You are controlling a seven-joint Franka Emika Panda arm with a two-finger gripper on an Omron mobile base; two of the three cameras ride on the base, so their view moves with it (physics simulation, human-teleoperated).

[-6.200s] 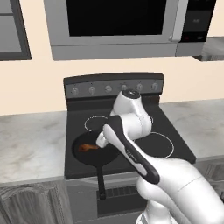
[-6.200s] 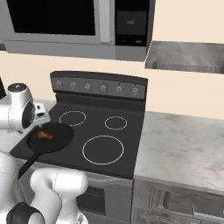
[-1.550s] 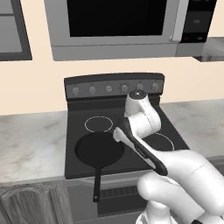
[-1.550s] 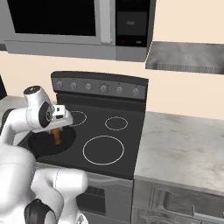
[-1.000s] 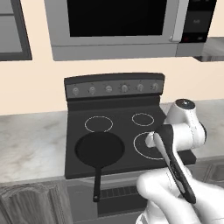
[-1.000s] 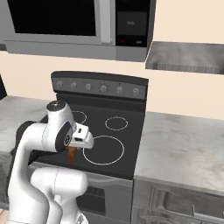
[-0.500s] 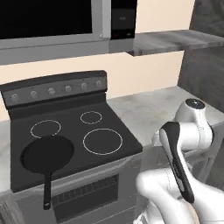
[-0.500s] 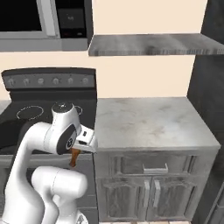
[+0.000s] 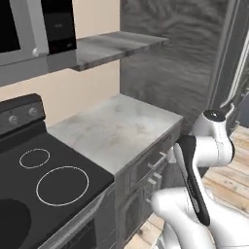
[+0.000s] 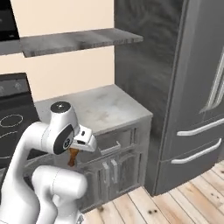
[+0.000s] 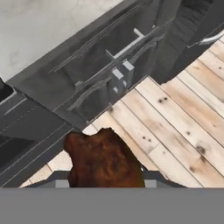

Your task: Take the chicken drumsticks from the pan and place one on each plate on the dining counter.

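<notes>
From the left base view, a grey stone counter [image 9: 116, 133] runs beside the black stove [image 9: 44, 189], with a wooden floor [image 9: 233, 170] beyond the arm. From the right, the gripper [image 10: 73, 161] hangs in front of the cabinet doors [image 10: 109, 168], closed on a brown drumstick [image 10: 72, 156]. In the hand view the drumstick [image 11: 103, 159] sits between the fingers, above the floor planks [image 11: 175, 122].

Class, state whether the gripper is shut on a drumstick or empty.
Shut on a drumstick: the brown meat hangs below the gripper above the wooden floor.
</notes>
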